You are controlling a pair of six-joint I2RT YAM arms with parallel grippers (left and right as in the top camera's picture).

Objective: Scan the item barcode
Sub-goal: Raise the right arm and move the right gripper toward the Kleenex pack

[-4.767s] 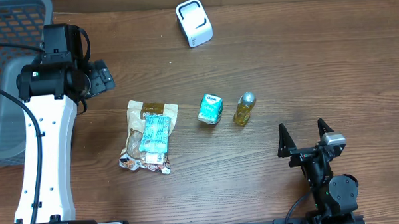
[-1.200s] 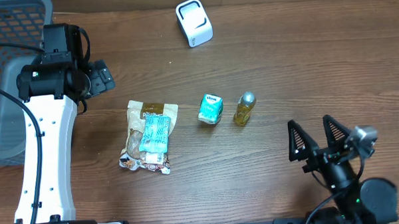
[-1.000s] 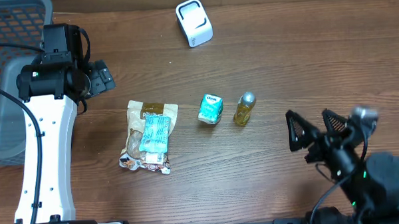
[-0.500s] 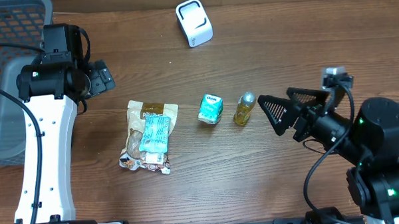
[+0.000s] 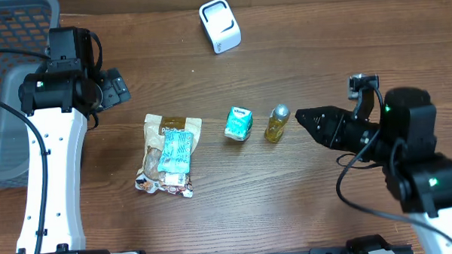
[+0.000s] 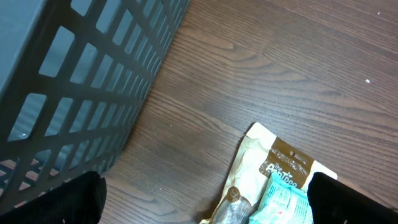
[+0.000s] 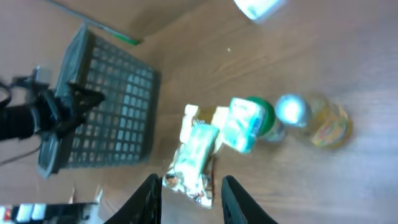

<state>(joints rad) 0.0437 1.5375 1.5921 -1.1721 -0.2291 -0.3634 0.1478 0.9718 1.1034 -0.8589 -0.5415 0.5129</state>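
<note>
From the overhead view, a wooden table (image 5: 344, 47) carries three items in a row near the middle. A snack bag (image 5: 169, 154) lies flat on the left, and on top of it there is a light blue packet. To its right is a small green carton (image 5: 239, 123), and just beside the carton is a yellow bottle (image 5: 276, 123) with a silver cap. The white scanner (image 5: 220, 25) stands well apart from them, near the far edge. A grey basket (image 5: 13, 82) is at the left border.

The right gripper (image 5: 302, 117) points at the bottle from the right and is well above it, but it does not touch it. In this view its fingers look close together. The left gripper (image 5: 113, 87) is beside the basket, far from the items.

In the left wrist view, the left fingertips (image 6: 56, 202) show only in the two bottom corners, so the jaws are spread wide with nothing between them. Below them are the basket wall and the top of the snack bag.

The right wrist view is blurred. The two right fingers (image 7: 149, 199) have a narrow gap between them, and it is empty, so this pincer grips nothing. Ahead are the bottle, the carton and the snack bag. I cannot tell if the bottle stands or lies.
</note>
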